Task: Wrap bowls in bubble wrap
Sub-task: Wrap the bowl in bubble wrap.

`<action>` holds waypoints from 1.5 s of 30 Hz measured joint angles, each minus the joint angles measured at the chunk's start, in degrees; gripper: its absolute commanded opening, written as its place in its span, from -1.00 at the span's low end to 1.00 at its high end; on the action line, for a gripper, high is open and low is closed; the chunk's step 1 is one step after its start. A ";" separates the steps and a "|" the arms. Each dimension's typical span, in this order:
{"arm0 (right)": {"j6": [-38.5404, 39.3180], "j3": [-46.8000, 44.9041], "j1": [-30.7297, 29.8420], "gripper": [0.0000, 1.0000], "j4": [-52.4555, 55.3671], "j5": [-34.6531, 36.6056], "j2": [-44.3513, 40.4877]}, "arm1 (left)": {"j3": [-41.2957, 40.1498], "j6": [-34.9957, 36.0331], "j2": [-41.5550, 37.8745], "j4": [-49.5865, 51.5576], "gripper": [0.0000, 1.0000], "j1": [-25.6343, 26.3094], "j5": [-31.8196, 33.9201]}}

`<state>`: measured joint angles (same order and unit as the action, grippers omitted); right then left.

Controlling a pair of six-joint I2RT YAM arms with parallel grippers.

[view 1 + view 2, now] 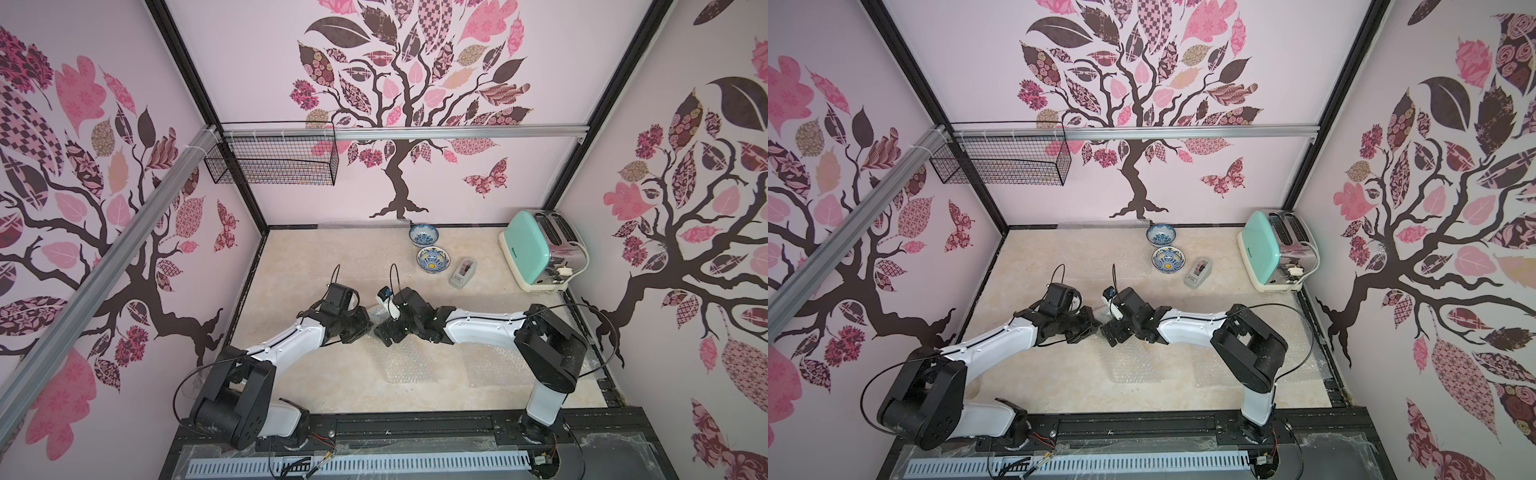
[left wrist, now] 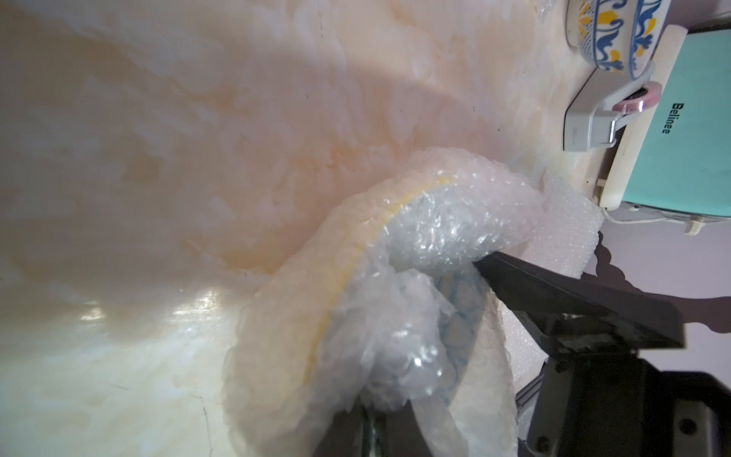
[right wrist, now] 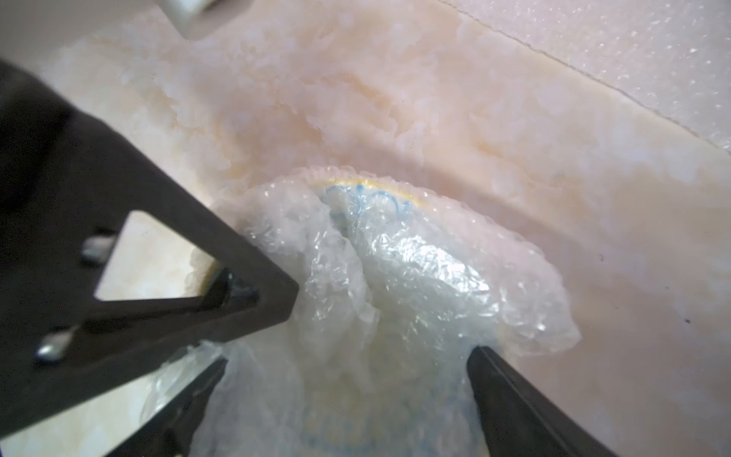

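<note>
Crowding the far side of the beige marble-look table [image 1: 291,266]: mint-green toaster [image 1: 524,249], grey tape dispenser [image 1: 462,272], blue-and-white ceramic bowl [image 1: 423,235] and blue-white-yellow ceramic bowl [image 1: 433,259], all well apart from the arms. Black wire basket [image 1: 274,166] hangs on the back wall. Spare flat bubble-wrap sheets [image 1: 409,365] lie nearer the arm bases. Mid-table, yellow-rimmed round bowl [image 2: 356,253] sits bundled in crumpled clear bubble wrap [image 3: 415,277], btwn both claws. Right claw [image 3: 344,356]: jaws wide, one each side of the bundle. Left claw [image 1: 368,326]: jaws narrow at the gathered wrap; can't tell if pinching.
</note>
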<state>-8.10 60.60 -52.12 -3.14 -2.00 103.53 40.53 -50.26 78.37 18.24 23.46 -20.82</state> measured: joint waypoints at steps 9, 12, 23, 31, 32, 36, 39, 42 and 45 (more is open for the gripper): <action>-1.11 -0.26 0.07 0.81 -0.37 1.18 0.24 | 2.34 4.04 -9.84 9.20 0.18 0.02 9.60; -1.46 -0.72 0.17 0.81 -0.90 1.09 0.07 | 2.10 4.70 -12.00 11.45 0.30 -0.37 14.75; -2.45 -2.16 0.81 0.79 -2.03 -0.02 -0.52 | -7.23 4.94 -11.54 -0.35 0.37 -0.98 8.00; -2.45 -2.16 0.87 0.79 -2.05 -0.24 -0.52 | -9.31 3.96 -14.12 -7.78 0.39 -0.96 2.67; -2.47 -2.16 0.87 0.79 -2.08 -0.26 -0.52 | -9.62 3.91 -13.92 -8.59 0.39 -0.96 2.29; -2.62 -2.16 0.87 0.79 -2.08 -0.39 -0.52 | -10.16 3.85 -10.01 -10.23 0.37 -0.94 1.14; -2.64 -2.16 0.90 0.79 -2.05 -0.46 -0.52 | -10.36 3.80 -5.97 -11.17 0.35 -0.92 0.81; -2.71 -2.40 0.87 0.82 -1.86 -0.39 -0.85 | -10.38 3.67 -3.89 -12.57 0.35 -0.92 0.59; -3.23 -3.28 0.87 0.83 -1.46 0.09 -1.86 | -10.38 3.52 -3.65 -13.16 0.35 -0.92 0.55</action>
<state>-11.33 57.32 -51.24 -4.60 -1.91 101.67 30.15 -46.74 74.72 5.08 22.55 -20.27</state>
